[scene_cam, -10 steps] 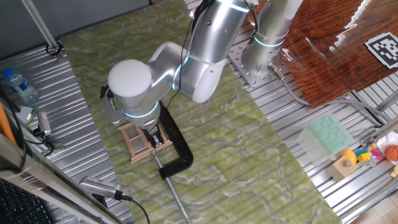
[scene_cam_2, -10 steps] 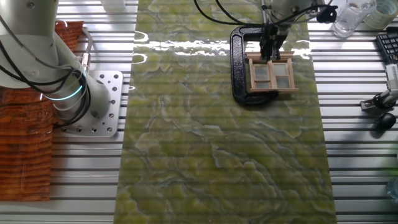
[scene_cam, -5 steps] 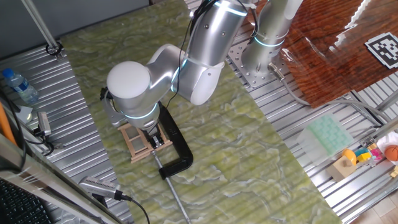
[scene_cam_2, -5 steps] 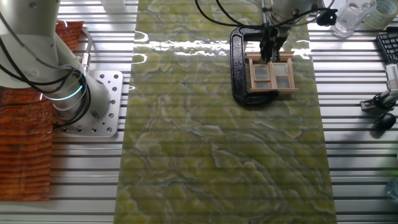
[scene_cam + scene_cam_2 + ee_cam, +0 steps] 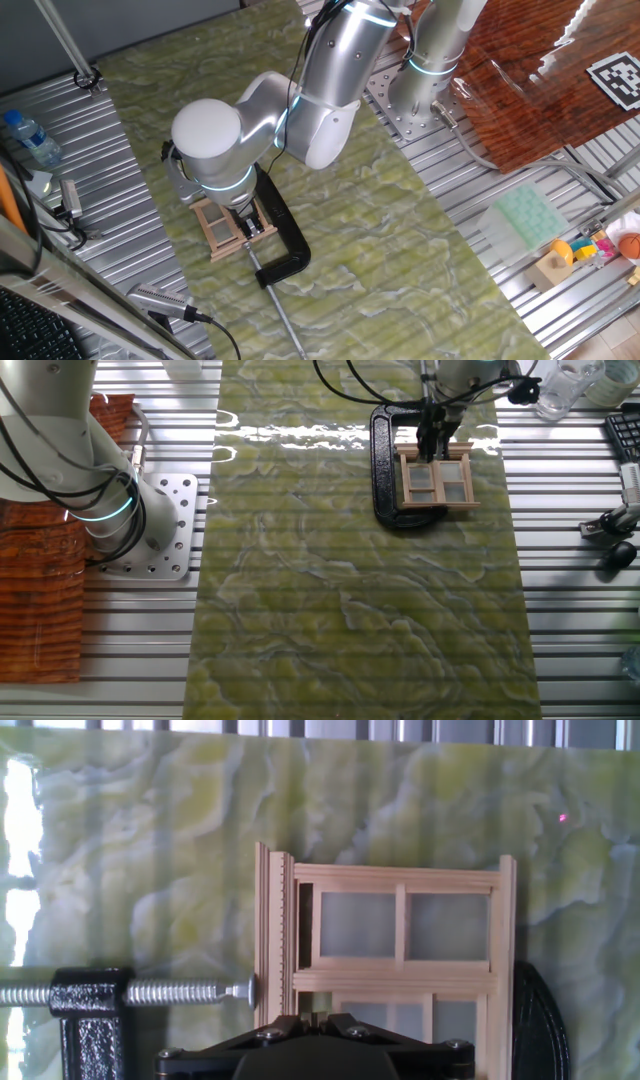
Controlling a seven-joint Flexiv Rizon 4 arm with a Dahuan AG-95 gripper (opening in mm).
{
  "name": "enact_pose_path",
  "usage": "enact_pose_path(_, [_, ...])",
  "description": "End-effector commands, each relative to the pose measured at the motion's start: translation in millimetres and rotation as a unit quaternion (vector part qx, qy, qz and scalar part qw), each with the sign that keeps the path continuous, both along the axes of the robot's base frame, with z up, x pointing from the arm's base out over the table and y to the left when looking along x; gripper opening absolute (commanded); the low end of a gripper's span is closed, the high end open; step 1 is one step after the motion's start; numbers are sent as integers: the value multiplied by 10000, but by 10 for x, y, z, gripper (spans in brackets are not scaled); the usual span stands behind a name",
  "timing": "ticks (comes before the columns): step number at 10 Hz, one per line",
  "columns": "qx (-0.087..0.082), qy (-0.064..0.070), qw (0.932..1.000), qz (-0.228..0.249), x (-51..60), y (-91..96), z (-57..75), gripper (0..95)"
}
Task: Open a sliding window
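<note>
The sliding window [image 5: 400,945] is a small light-tan wooden frame with four panes, lying flat on the green marbled mat. A black C-clamp [image 5: 90,1010] presses its screw against the frame's left side. The window also shows in one fixed view [image 5: 222,232] and in the other fixed view [image 5: 440,482]. My gripper [image 5: 315,1018] is right over the window's near edge, its jaws nearly together with nothing between them. A narrow dark slit shows at the left of the upper sash. The arm hides part of the window in one fixed view.
The C-clamp [image 5: 285,240] curves round the window, and its long screw rod points toward the mat's front edge. A water bottle [image 5: 30,140] and tools lie on the ribbed metal table. A green tray [image 5: 530,215] and toys [image 5: 560,265] sit at the right. The arm's base [image 5: 150,530] stands beside the mat.
The arm's wrist has moved very slightly down. The window and the clamp look the same.
</note>
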State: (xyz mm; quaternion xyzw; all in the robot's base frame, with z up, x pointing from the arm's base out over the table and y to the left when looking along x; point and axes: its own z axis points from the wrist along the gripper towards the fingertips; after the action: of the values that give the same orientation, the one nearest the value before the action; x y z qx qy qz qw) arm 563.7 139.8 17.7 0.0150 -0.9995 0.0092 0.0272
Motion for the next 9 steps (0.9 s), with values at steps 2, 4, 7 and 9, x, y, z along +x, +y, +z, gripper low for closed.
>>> enact_pose_path(2, [4, -1, 10000, 3, -6, -7, -8, 0])
enact_pose_path(4, [4, -2, 10000, 3, -5, -12, -15, 0])
enact_pose_path(7, [-1, 16, 10000, 9, 9, -56, -20, 0])
enact_pose_path(9, [-5, 24, 10000, 15, 18, -80, -14, 0])
